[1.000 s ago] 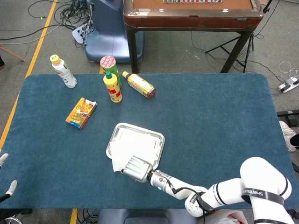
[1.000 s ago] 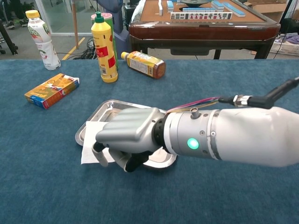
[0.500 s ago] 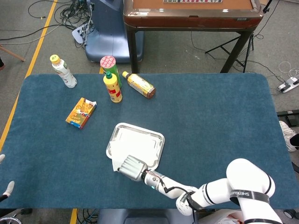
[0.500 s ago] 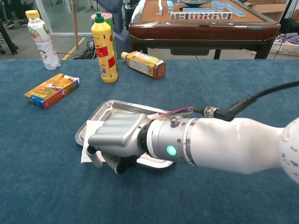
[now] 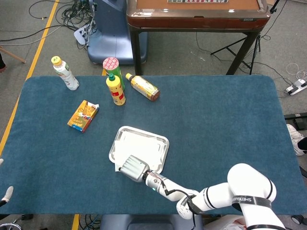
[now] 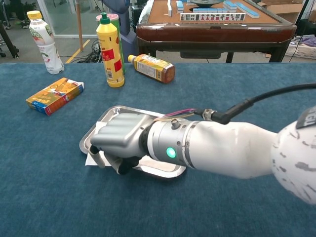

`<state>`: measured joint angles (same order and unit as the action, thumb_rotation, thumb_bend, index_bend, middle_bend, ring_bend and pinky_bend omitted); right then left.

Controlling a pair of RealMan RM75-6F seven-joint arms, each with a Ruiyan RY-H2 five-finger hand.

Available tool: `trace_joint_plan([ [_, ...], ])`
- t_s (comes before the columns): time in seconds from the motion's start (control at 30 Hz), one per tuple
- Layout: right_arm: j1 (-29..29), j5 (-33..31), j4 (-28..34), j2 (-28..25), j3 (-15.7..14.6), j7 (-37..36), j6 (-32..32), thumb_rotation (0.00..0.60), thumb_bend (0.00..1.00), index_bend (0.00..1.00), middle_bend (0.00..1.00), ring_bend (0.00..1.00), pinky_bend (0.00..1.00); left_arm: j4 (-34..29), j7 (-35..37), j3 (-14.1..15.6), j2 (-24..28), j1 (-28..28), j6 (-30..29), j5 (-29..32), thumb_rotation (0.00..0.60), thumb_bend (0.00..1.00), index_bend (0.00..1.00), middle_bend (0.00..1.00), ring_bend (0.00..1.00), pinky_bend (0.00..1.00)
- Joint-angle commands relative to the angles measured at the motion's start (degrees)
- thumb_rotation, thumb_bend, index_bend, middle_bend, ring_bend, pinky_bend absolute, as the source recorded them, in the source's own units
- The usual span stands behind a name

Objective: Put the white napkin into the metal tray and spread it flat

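Note:
The metal tray (image 5: 165, 143) (image 6: 105, 116) lies near the table's middle, left of centre. The white napkin (image 5: 138, 147) lies mostly inside it. One corner (image 6: 90, 161) hangs over the tray's near-left rim onto the blue cloth. My right hand (image 5: 132, 167) (image 6: 120, 142) sits over that corner, knuckles up, fingers curled down onto the napkin and gripping it. The hand hides much of the napkin and the tray's near rim in the chest view. Only pale fingertips (image 5: 6, 192) of my left hand show at the left edge of the head view, spread apart and holding nothing.
At the far left stand a yellow bottle (image 5: 115, 89) (image 6: 109, 49), a pink-lidded can (image 5: 111, 64) and a white bottle (image 5: 64, 73) (image 6: 44, 42). An amber bottle (image 5: 142, 87) (image 6: 154, 68) lies on its side. An orange box (image 5: 83, 115) (image 6: 54, 95) lies left of the tray.
My right hand has slid left and toward the tray along its near rim. Less of the napkin's corner now shows outside the tray. The left fingertips barely moved.

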<state>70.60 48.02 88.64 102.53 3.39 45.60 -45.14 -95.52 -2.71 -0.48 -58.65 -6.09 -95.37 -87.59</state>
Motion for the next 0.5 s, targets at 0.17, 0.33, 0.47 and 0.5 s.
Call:
trace_joint_plan([
  [0.17, 0.55, -0.82, -1.31, 0.48, 0.58, -0.34, -0.09, 0.545, 1.0, 0.36, 1.0, 1.0, 1.0, 0.34, 0.3, -0.05, -0.06, -0.04, 0.2, 0.29, 0.6, 0.29, 0.11, 0.03, 0.01, 0.0],
  [0.33, 0.78, -1.68, -2.45, 0.79, 0.98, -0.67, -0.31, 0.546, 1.0, 0.36, 1.0, 1.0, 1.0, 0.52, 0.53, -0.09, -0.06, -0.02, 0.32, 0.36, 0.6, 0.29, 0.11, 0.03, 0.01, 0.0],
  [0.47, 1.04, -2.41, -3.72, 1.32, 0.83, -0.42, -0.23, 0.547, 1.0, 0.36, 1.0, 1.0, 1.0, 0.86, 0.75, -0.08, -0.27, -0.01, 0.43, 0.39, 0.6, 0.29, 0.11, 0.03, 0.01, 0.0],
  [0.5, 1.09, -2.61, -4.05, 1.47, 0.83, -0.44, -0.16, 0.547, 1.0, 0.36, 1.0, 1.0, 1.0, 0.94, 0.81, -0.11, -0.32, -0.01, 0.43, 0.42, 0.6, 0.29, 0.11, 0.03, 0.01, 0.0],
])
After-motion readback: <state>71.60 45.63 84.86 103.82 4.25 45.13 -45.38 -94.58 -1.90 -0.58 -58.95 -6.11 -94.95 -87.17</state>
